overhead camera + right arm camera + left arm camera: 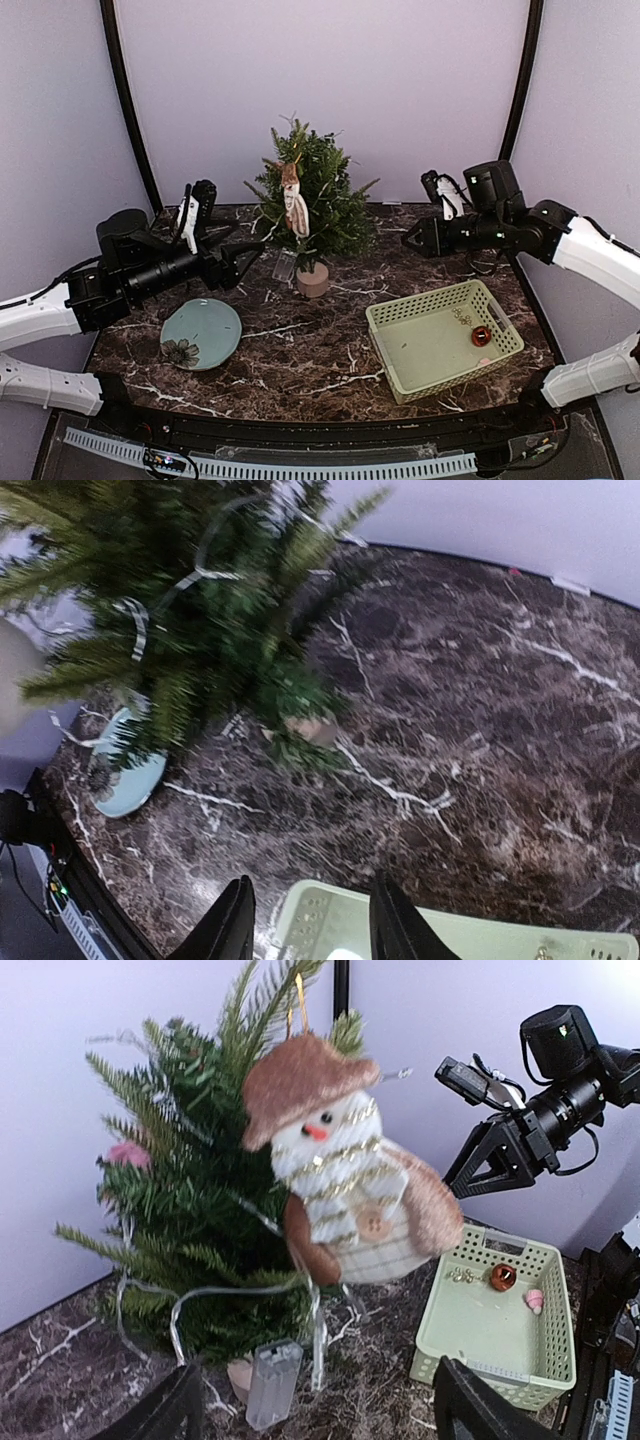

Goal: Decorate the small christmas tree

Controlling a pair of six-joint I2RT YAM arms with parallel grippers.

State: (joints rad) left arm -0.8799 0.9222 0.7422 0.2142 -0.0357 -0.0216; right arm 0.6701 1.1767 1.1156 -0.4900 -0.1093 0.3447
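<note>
The small christmas tree (310, 195) stands in its beige-pink pot (313, 280) at the back middle of the marble table. A snowman ornament (294, 205) with a brown hat hangs on its front, large in the left wrist view (350, 1190). A clear light string with a battery box (272, 1383) drapes the tree. My left gripper (243, 262) is open and empty, just left of the tree. My right gripper (415, 240) is open and empty, raised to the right of the tree, seen in the left wrist view (478, 1172). The right wrist view shows the tree (200, 610) from above.
A pale green basket (444, 338) at the front right holds an orange bell (481, 336), a small gold piece (461, 316) and a pink piece (535, 1300). A light blue plate (201, 333) with a flower print lies at the front left.
</note>
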